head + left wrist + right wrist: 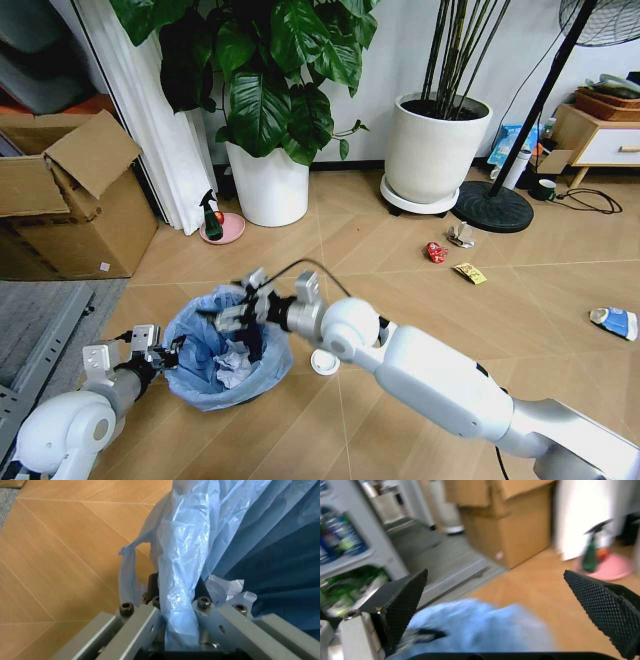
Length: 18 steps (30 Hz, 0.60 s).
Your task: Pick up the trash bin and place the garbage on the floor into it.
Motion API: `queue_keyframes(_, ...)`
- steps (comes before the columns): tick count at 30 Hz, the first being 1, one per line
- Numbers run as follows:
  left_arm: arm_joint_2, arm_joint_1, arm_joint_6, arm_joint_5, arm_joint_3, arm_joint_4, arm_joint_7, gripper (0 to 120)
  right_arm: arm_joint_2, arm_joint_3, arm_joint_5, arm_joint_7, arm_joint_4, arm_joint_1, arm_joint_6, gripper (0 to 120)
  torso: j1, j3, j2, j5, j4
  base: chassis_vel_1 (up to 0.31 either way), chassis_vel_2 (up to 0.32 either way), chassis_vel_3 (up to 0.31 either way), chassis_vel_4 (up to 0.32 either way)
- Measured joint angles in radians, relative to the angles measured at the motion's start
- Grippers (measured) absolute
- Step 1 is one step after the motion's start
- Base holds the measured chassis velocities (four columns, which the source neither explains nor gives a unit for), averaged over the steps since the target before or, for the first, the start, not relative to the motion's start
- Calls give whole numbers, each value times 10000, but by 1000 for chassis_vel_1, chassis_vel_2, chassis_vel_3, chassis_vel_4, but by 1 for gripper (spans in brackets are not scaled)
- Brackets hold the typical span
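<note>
Trash bin (225, 350): small round dark vessel lined with a crinkled light-blue bag folded over its rim, standing on the wooden floor (400, 250) directly beneath the right end effector and touching the left one at its near rim; crumpled white tissue lies inside. Judged light and rigid in the body, but the liner is thin, slippery and apt to slide or tear, so a hold pinching rim and liner together looks safest. Left end effector (165, 352): closed tight on the bin's rim, bag film bunched between its fingers (145, 626) in the left wrist view. Right end effector (245, 305): poised over the bin's mouth, fingers (405, 603) spread wide with nothing between them. Garbage, all beyond the right end effector: blue-and-white packet (615, 322), far off to its right, judged soft and light; white disc (324, 361), just beside the bin, flat and probably hard to pinch off the floor; crumpled white tissue (460, 235), soft; crushed red can (435, 252), stiff and light; yellow wrapper (470, 272), thin and slick. The last three lie near one another, well apart from the bin.
</note>
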Motion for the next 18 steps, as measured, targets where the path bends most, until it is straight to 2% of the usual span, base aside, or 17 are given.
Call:
queue_keyframes(2,-9,15,0,5,-46,0,13,0,-586,576,0,40,200,-104,-65,100,0,0,0,0,-1,0,0,0,0)
queue_keyframes(3,-9,15,0,5,-46,0,13,0,-586,576,0,40,200,-104,-65,100,0,0,0,0,-1,0,0,0,0)
queue_keyframes(6,-23,34,0,9,-104,-4,28,0,-1531,1436,-207,-48,196,-579,-117,100,0,-1,0,2,-5,0,0,0,0)
queue_keyframes(7,-23,34,0,9,-104,-4,28,0,-1531,1436,-207,-48,196,-579,-117,100,0,-1,0,2,-5,0,0,0,0)
queue_keyframes(11,-28,69,0,10,-121,-53,29,0,-2372,2208,-969,-455,-285,-1541,233,100,0,-1,0,3,-4,0,0,0,0)
queue_keyframes(15,-49,89,0,32,-97,-87,24,0,-2678,2595,-1604,-884,-875,-2341,446,100,-1,-1,0,4,-6,0,0,0,0)
queue_keyframes(18,-67,113,1,69,-72,-93,24,0,-2578,2714,-2070,-998,-1560,-2838,612,100,0,0,0,5,-6,0,0,0,0)
